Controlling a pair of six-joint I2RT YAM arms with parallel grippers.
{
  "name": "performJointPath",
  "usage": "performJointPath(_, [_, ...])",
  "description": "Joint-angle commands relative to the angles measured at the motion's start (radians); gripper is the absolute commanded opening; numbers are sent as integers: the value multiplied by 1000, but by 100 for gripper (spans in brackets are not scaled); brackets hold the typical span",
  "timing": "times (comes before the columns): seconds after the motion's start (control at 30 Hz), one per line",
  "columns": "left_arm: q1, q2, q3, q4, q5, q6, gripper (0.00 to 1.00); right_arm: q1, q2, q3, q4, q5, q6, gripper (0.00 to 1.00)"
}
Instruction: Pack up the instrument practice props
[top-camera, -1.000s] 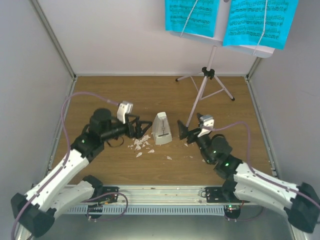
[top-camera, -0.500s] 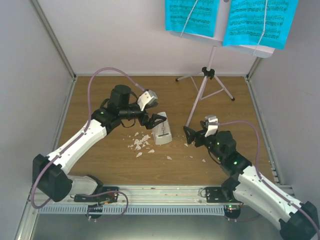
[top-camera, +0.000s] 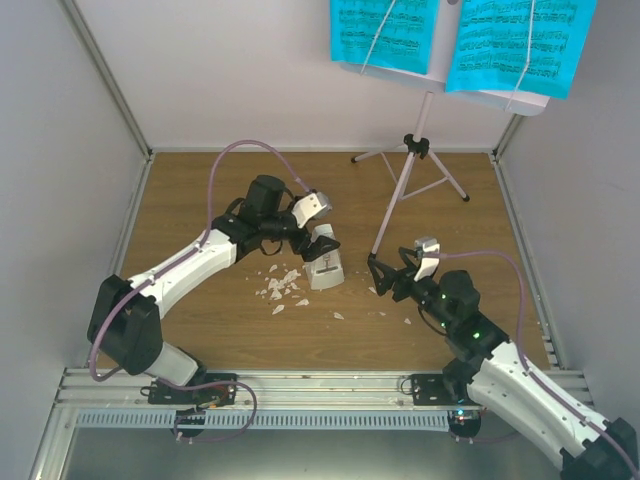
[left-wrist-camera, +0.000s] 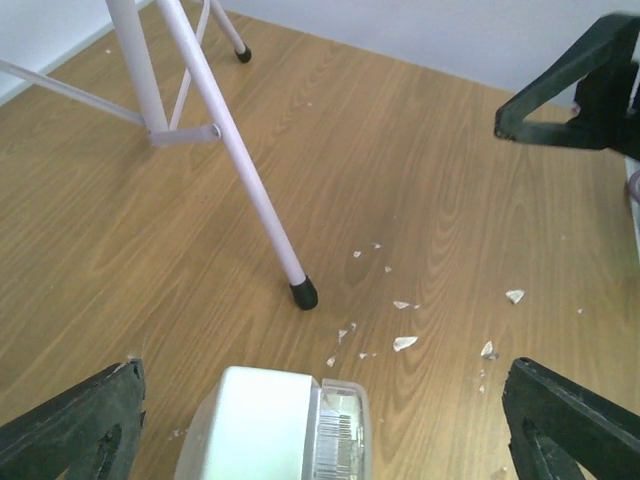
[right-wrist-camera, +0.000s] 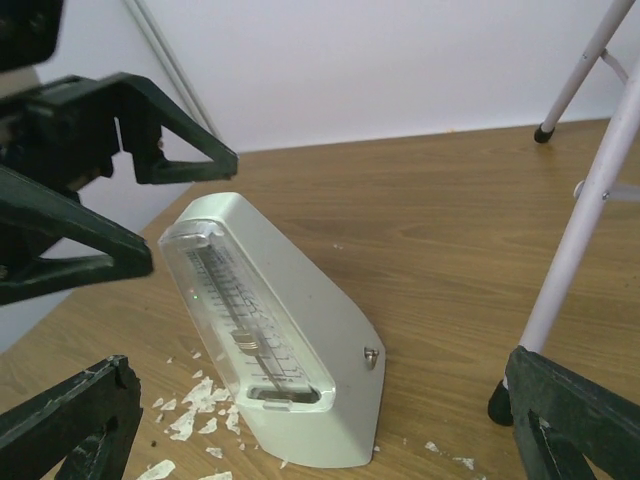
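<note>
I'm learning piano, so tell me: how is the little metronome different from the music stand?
The metronome is short and chunky like a pyramid; the music stand is tall and skinny on three legs. The music stand carries cyan sheet-music pages; the metronome carries nothing and just has a clear front cover. Both are pale and sit on the wooden table.

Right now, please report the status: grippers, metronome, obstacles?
Left gripper open, poised at metronome top, no grip. Right gripper open, facing it. Metronome upright. White crumbs beside it; music stand leg close by.
</note>
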Motion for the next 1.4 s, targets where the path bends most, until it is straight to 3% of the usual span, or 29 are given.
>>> performJointPath(0.0, [-10, 25, -26, 74, -20, 47, 95, -10, -16, -18, 4, -29, 20, 100])
performJointPath(0.4, [-13, 34, -68, 84, -3, 63, 59, -10, -26, -36, 12, -27, 40, 99])
performJointPath(0.7, [-27, 45, -72, 83, -42, 78, 45, -10, -54, -42, -3, -16, 45, 100])
performJointPath(0.87, [-32, 48, -75, 82, -47, 81, 44, -10, -67, -46, -9, -13, 49, 100])
performJointPath(0.93, [-33, 50, -75, 79, -44, 79, 48, -10, -74, -46, -13, -11, 49, 100])
performJointPath(1.07, [-35, 53, -76, 76, -20, 78, 79, -10, -90, -45, -26, -6, 43, 100])
performJointPath(1.1, [-35, 54, -74, 73, -12, 79, 81, -11, -93, -44, -30, -4, 42, 100])
performJointPath(1.17, [-35, 59, -71, 66, 0, 81, 80, -11, -102, -44, -38, 0, 40, 100])
performJointPath(1.37, [-35, 64, -66, 57, -13, 87, 57, -11, -109, -45, -48, 4, 41, 100])
